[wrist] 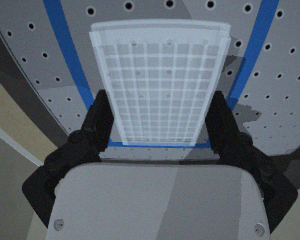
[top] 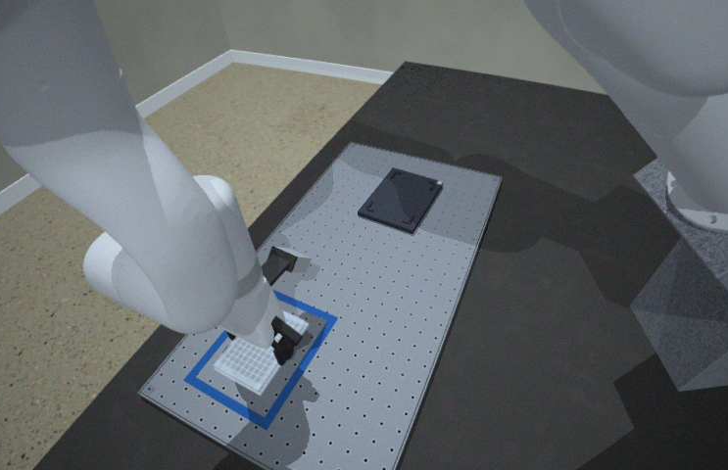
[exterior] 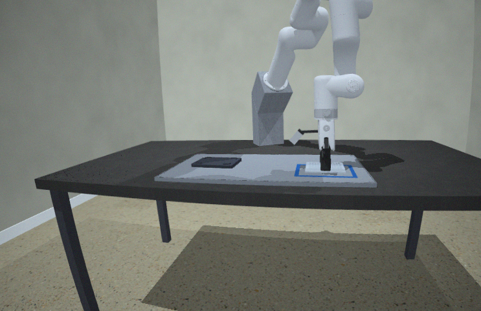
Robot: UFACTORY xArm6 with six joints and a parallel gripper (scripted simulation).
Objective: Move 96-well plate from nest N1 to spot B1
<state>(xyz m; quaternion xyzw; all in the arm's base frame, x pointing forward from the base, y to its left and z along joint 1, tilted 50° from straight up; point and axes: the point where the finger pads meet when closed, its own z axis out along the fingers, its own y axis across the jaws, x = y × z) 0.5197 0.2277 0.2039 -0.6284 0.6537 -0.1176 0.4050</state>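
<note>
The white 96-well plate (top: 254, 358) sits right way up within the blue taped outline B1, very low over or on the grey deck; I cannot tell which. Its long sides run along the outline's long sides. My gripper (wrist: 159, 102) is shut on the plate, with one black finger on each long side. The plate shows in the wrist view (wrist: 160, 83) and in the exterior view (exterior: 329, 167), where a black finger (exterior: 325, 158) covers its middle. The dark plate nest N1 (top: 400, 199) stands empty at the deck's far end.
The perforated grey deck (top: 342, 309) lies on a dark table (exterior: 248, 172). The arm's grey base block (exterior: 268, 109) stands at the back. A small wrist camera bracket (top: 284, 261) juts out beside the gripper.
</note>
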